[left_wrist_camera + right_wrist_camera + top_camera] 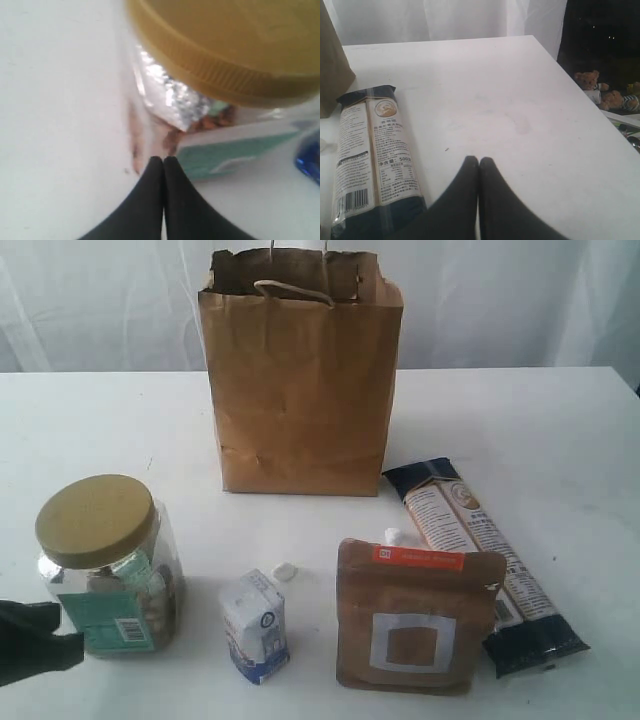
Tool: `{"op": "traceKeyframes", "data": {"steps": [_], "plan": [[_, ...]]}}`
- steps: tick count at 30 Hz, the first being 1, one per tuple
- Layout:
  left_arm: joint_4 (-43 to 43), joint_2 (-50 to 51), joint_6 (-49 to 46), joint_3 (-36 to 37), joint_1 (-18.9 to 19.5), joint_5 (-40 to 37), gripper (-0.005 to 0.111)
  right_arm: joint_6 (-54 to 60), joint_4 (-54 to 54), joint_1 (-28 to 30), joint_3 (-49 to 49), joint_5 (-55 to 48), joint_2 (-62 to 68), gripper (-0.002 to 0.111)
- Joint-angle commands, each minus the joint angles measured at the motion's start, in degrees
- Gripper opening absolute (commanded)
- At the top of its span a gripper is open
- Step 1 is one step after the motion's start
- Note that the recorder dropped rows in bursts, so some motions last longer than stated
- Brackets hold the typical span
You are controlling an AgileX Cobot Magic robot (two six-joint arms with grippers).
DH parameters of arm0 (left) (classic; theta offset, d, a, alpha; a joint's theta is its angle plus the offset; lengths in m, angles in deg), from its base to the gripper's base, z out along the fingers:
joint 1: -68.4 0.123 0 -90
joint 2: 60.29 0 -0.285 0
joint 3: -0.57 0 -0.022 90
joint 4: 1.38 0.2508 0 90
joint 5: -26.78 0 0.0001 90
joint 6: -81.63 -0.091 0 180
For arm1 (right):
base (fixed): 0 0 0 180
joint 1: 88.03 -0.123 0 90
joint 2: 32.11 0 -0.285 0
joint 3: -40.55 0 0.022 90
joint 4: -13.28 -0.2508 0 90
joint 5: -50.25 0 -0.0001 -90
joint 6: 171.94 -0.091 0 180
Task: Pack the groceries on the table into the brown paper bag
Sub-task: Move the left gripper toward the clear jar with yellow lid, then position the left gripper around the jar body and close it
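The brown paper bag [300,390] stands upright and open at the back middle of the white tabletop [100,420]. In front of it, from left to right, are the clear jar with tan lid [105,560], the small white-blue carton [257,625], the upright brown pouch [415,615] and the long dark packet [485,560], which lies flat (the pouch's right edge partly covers it). The left end effector [163,162] has its tips pressed together on nothing, well above the tabletop in front of the jar; whether it touches the jar I cannot tell. The right end effector [478,164] is likewise closed and empty, over bare tabletop near the packet.
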Motion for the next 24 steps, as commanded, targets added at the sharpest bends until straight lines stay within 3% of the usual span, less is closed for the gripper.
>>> {"op": "traceKeyframes", "data": {"steps": [1, 6, 14, 16, 19, 20, 24], "plan": [[4.5, 0.2, 7.1, 0.4, -0.5, 8.1, 0.000, -0.1, 0.2, 0.2, 0.4, 0.1, -0.3, 0.000], [16.7, -0.1, 19.4, 0.4, -0.5, 6.6, 0.000, -0.1, 0.2, 0.2, 0.4, 0.1, -0.3, 0.000], [8.6, -10.1, 20.9, 0.4, -0.5, 9.7, 0.000, -0.1, 0.2, 0.2, 0.4, 0.1, -0.3, 0.000], [11.5, -12.7, 19.6, 0.4, -0.5, 0.1, 0.000, -0.1, 0.2, 0.2, 0.4, 0.1, -0.3, 0.000], [20.3, -12.9, 19.1, 0.6, -0.5, -23.2, 0.000, -0.1, 0.2, 0.2, 0.4, 0.1, -0.3, 0.000], [20.5, -12.1, 19.4, 1.5, -0.5, -24.8, 0.000, -0.1, 0.2, 0.2, 0.4, 0.1, -0.3, 0.000], [18.6, -6.7, 27.1, 6.2, -0.5, -5.2, 0.000, -0.1, 0.2, 0.2, 0.4, 0.1, -0.3, 0.000]]}}
